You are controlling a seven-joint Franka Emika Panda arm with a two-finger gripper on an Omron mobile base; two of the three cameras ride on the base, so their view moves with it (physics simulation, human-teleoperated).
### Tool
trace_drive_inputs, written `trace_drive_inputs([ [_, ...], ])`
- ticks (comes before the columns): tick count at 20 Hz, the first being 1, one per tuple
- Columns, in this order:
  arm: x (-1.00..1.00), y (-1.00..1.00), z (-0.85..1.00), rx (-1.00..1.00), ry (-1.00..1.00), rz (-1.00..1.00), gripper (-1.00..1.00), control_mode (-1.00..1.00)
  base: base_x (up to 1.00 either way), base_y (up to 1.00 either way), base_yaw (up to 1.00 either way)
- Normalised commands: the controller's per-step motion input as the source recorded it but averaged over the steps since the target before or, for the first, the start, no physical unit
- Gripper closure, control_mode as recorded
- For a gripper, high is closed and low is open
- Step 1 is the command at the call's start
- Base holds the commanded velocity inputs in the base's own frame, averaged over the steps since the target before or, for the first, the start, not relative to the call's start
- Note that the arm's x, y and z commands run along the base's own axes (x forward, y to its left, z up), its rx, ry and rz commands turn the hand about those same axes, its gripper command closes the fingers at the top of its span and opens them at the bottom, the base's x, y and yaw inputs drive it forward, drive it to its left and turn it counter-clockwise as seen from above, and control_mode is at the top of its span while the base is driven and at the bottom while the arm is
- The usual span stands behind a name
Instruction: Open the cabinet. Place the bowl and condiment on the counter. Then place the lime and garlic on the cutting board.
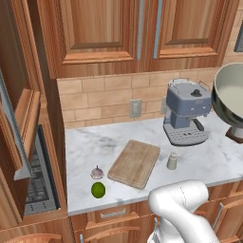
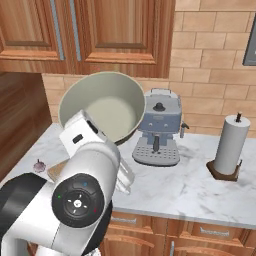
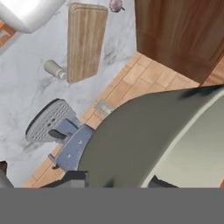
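In the left base view the bowl (image 1: 230,97) hangs in the air at the right edge, above the counter (image 1: 209,159) and beside the coffee machine (image 1: 186,111). On the marble below, the condiment (image 1: 172,161) stands just right of the cutting board (image 1: 134,163), while the garlic (image 1: 97,172) and the lime (image 1: 98,190) lie off the board to its left. The cabinet (image 1: 16,137) door stands swung open at the far left. In the right base view the bowl, tilted with its cream inside facing the camera, sits above the arm's wrist, in front of the coffee machine; a paper-towel roll (image 2: 231,144) stands at the right. In the hand view the bowl's wall crosses the gripper (image 3: 114,181), whose fingers clamp its rim, one tip on each side.
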Motion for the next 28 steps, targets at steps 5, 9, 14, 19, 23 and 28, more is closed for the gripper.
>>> trace_drive_inputs([
  [5,0.25,-0.31,-0.37,-0.05,0.04,0.01,1.0,-1.0,0.0,0.0,0.0],
  [9,0.24,-0.27,-0.45,-0.04,0.06,0.01,1.0,-1.0,0.0,0.0,0.0],
  [14,0.24,-0.24,-0.43,-0.01,0.06,0.02,1.0,-1.0,0.0,0.0,0.0],
  [19,0.16,-0.08,-0.39,-0.03,0.03,0.01,1.0,-1.0,0.0,0.0,0.0],
  [23,0.21,0.0,-0.42,-0.02,0.02,0.01,1.0,-1.0,0.0,0.0,0.0],
  [28,0.22,0.0,-0.52,0.0,0.05,0.03,1.0,-1.0,0.0,0.0,0.0],
])
